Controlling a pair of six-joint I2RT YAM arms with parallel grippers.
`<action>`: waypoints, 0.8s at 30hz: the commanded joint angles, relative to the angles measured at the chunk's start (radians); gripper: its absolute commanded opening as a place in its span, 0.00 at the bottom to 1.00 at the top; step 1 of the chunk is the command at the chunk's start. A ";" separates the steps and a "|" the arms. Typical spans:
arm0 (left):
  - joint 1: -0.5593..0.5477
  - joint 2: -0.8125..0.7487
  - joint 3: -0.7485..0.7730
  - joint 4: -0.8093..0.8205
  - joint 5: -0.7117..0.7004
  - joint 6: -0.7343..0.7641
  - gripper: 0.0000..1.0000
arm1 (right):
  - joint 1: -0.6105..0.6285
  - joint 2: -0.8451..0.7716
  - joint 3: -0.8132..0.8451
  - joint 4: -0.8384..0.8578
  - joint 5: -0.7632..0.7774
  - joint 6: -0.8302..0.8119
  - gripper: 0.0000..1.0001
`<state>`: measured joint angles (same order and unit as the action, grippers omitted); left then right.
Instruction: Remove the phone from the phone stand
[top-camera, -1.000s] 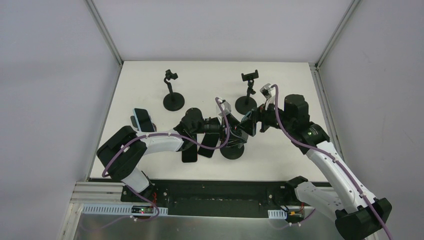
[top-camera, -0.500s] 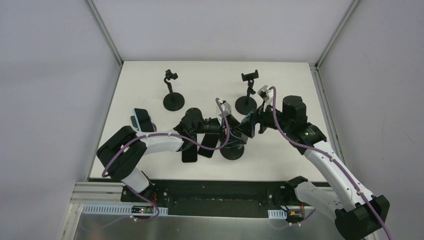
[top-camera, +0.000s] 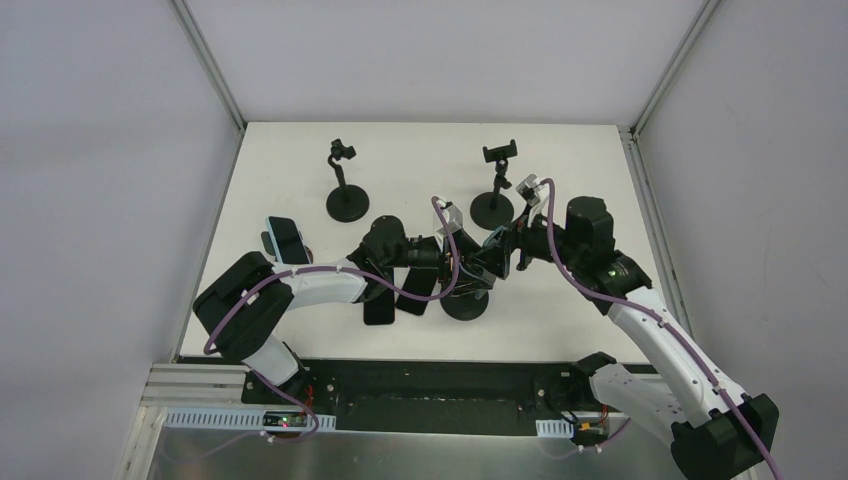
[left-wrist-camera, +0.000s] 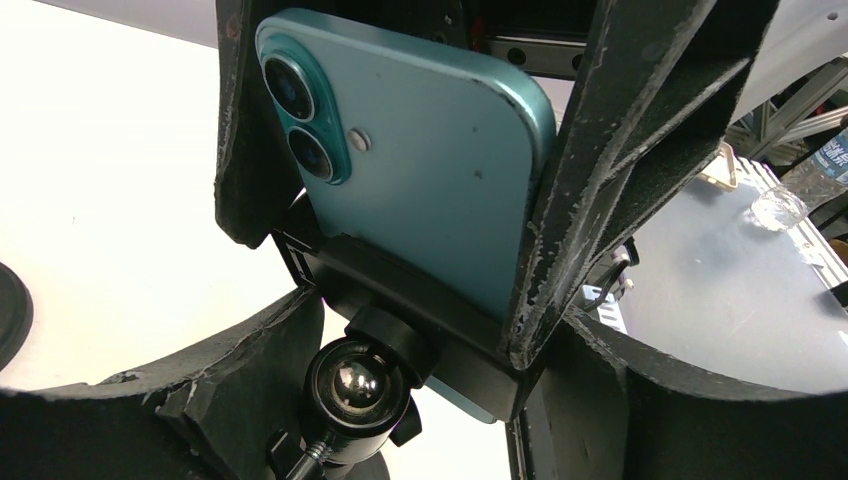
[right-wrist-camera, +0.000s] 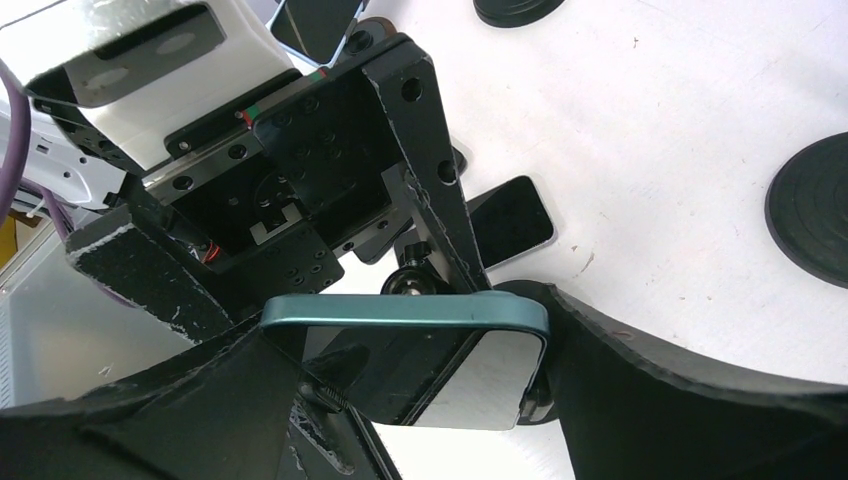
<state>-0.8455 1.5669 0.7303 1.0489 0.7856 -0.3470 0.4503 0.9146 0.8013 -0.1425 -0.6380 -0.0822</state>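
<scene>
A teal phone (left-wrist-camera: 430, 150) sits in the black clamp of a phone stand (left-wrist-camera: 400, 300) with a shiny ball joint (left-wrist-camera: 355, 385). My left gripper (left-wrist-camera: 430, 325) is closed round the stand's clamp just below the phone. My right gripper (right-wrist-camera: 405, 350) is shut on the phone (right-wrist-camera: 400, 312), one finger on each long side; its worn black fingers (left-wrist-camera: 620, 150) show in the left wrist view. In the top view both grippers, the left (top-camera: 465, 270) and the right (top-camera: 507, 250), meet at the phone (top-camera: 492, 252) above the stand's round base (top-camera: 465, 303).
Two empty phone stands (top-camera: 347, 200) (top-camera: 492, 205) stand at the back. A blue-edged phone (top-camera: 285, 238) lies at the left, and two dark phones (top-camera: 380, 300) (top-camera: 415, 288) lie under my left arm. A stand base (right-wrist-camera: 810, 210) is at the right.
My right arm has barely moved. My left arm has barely moved.
</scene>
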 joint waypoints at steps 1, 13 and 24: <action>-0.022 -0.021 0.003 -0.006 0.083 0.001 0.00 | 0.001 -0.016 -0.018 0.015 -0.030 0.005 0.87; -0.021 -0.016 0.008 -0.006 0.068 -0.010 0.13 | 0.002 -0.022 -0.014 -0.008 -0.047 -0.013 0.69; -0.021 -0.026 0.009 -0.006 -0.005 -0.002 0.72 | 0.011 -0.063 -0.047 0.022 -0.068 -0.011 0.34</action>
<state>-0.8547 1.5665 0.7307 1.0481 0.7757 -0.3504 0.4503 0.8749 0.7685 -0.1276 -0.6605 -0.1051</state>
